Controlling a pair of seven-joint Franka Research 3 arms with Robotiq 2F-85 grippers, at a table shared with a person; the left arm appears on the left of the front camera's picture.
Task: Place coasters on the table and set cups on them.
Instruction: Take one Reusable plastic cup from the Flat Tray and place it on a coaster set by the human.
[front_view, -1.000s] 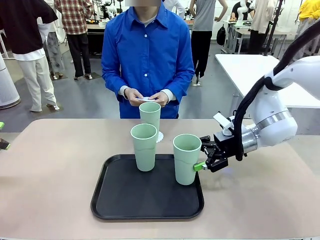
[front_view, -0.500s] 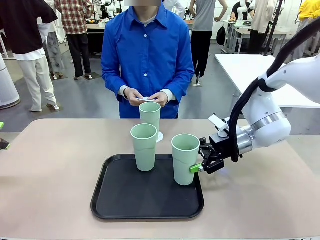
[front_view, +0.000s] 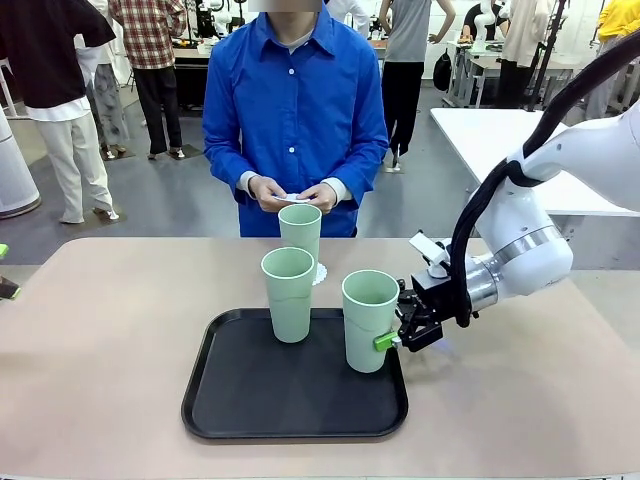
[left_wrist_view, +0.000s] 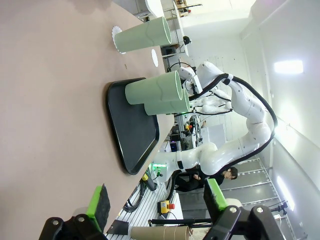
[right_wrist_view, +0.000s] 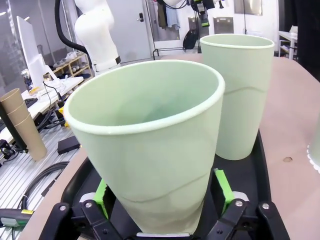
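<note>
Three mint-green cups stand before me. The back cup (front_view: 300, 232) rests on a lacy white coaster (front_view: 319, 272) on the tan table (front_view: 100, 340). The middle cup (front_view: 288, 293) and the right cup (front_view: 370, 318) stand on the black tray (front_view: 295, 395). My right gripper (front_view: 386, 328) is open, and its green pads (right_wrist_view: 222, 189) flank the right cup (right_wrist_view: 150, 150) low on its body. The person's hands (front_view: 292, 195) hold more white coasters at waist height. My left gripper (left_wrist_view: 157, 200) is open with nothing in it, far off to the side.
The tray's raised rim (right_wrist_view: 263, 150) lies just past the second cup (right_wrist_view: 240, 95). Bare table spreads left and right of the tray. A white table (front_view: 500, 140) stands behind at the right, and people stand farther back.
My right gripper has slid left, deeper around the right cup. The cup has shifted a little left on the tray. The person's hands have stayed put.
</note>
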